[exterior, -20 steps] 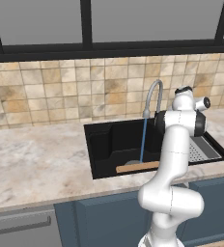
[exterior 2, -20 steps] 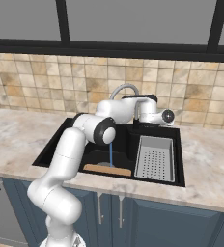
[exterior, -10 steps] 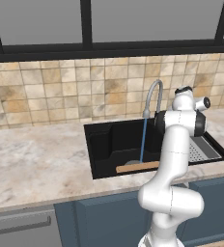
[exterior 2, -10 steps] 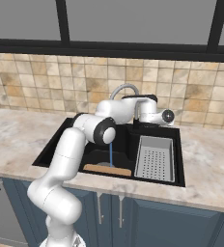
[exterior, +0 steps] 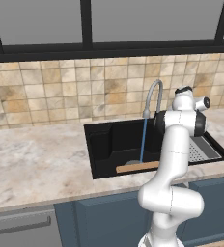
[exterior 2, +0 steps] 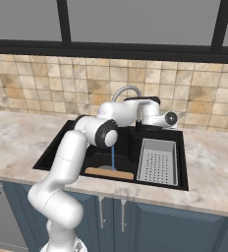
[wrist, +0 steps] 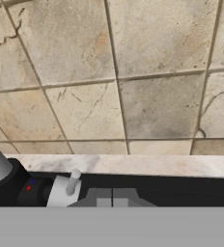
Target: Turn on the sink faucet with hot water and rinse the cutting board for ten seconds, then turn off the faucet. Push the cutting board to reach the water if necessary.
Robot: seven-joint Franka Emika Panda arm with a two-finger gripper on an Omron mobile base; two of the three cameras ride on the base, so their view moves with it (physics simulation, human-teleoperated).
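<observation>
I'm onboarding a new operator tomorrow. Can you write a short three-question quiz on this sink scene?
1. True or false: water is running from the sink faucet.
2. Where does the cutting board lie? A) on the counter B) in the sink, along its front wall C) in the grey drain tray
3. Fill in: the end effector is ____ (open/shut).

Key: 1 true; 2 B; 3 shut.

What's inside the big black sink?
Inside the sink lie a wooden cutting board at the front, a grey drain tray on the right, and the water running down. The robot arm covers part of the basin.
</observation>
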